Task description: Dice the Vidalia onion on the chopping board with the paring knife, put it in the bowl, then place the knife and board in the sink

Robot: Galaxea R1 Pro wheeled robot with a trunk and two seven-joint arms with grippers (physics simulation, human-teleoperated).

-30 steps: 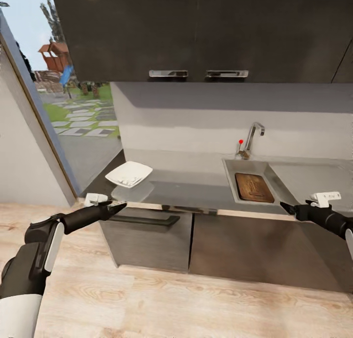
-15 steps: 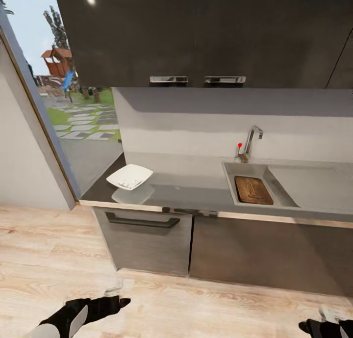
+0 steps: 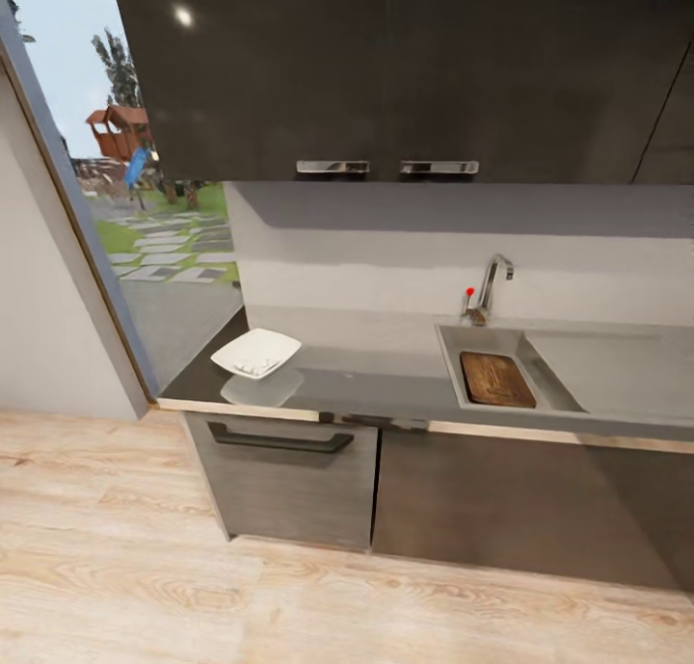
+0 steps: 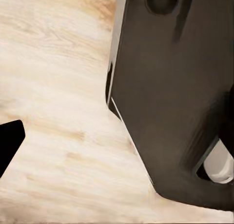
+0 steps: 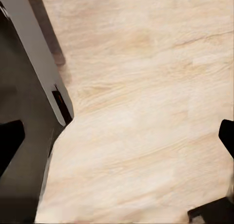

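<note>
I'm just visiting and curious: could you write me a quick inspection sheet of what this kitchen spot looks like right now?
Surface: glossy grey countertop with a light wood front edge.
Job's things: chopping board lies in the sink; white bowl with small pale bits stands on the countertop's left end. Paring knife: nothing seen.
Clutter: nothing seen.
Grippers: dark fingertips at both wrist views' edges, above wooden floor; state cannot be told.
Cables: nothing seen.
Surroundings: dark wall cabinets, chrome tap, window onto a garden.

kitchen | sink (image 3: 482, 344) with tap | countertop (image 3: 386, 386) | dark wall cabinets (image 3: 386, 66)
</note>
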